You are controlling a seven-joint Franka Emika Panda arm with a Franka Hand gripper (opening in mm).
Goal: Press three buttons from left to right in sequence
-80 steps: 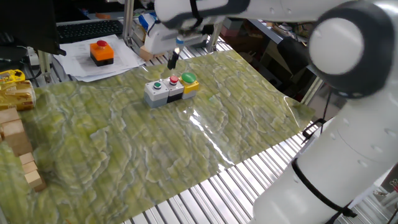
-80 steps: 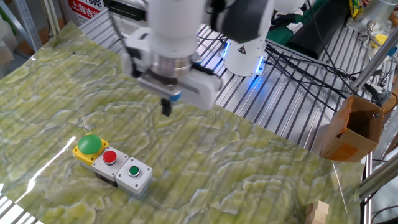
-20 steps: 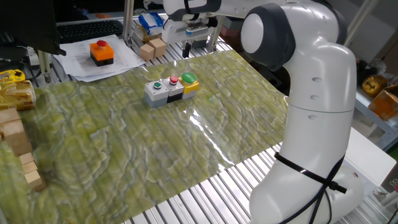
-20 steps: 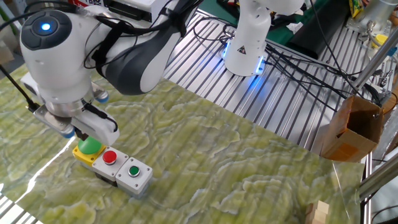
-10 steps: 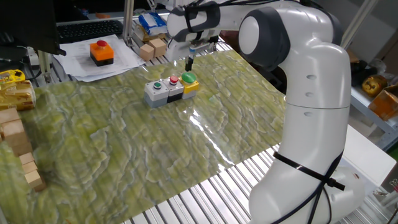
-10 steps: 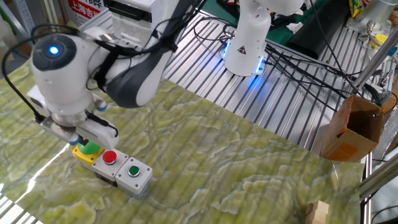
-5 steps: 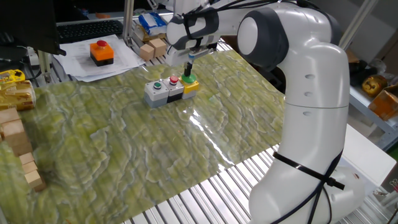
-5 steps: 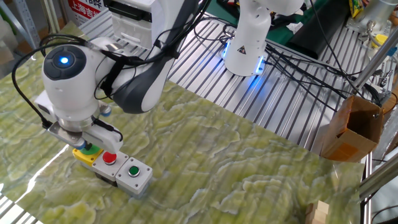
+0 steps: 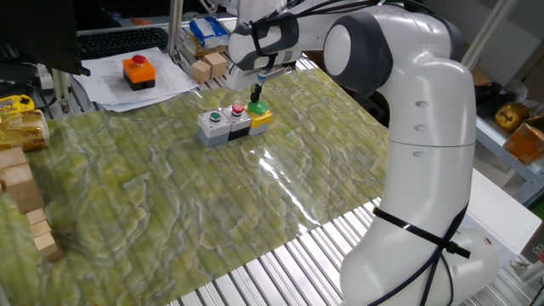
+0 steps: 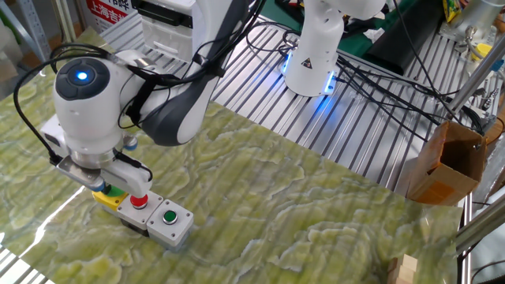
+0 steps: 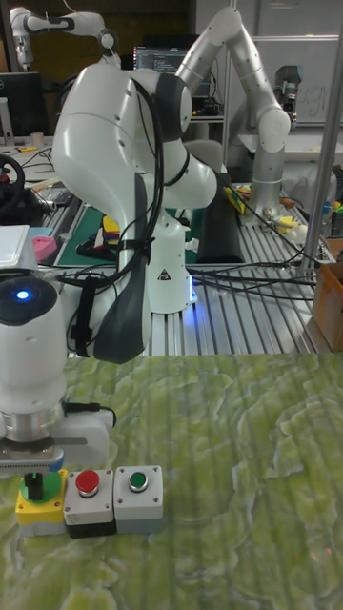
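The three buttons stand as one joined row on the green mat. The grey box with a small green button is at one end and the black box with a red button is in the middle. At the other end is the yellow box with the green dome. My gripper points straight down over the yellow box, fingers shut together, their tips resting on the green dome. The hand hides most of the dome in the other fixed view, where the gripper covers it.
A lone red button on an orange and black box sits on papers at the back left. Wooden blocks line the mat's left edge, and more blocks lie behind the row. A cardboard box stands off the mat.
Over the last second the gripper has come down and across from well away from the yellow box until its tips meet the green dome. The button row has not shifted.
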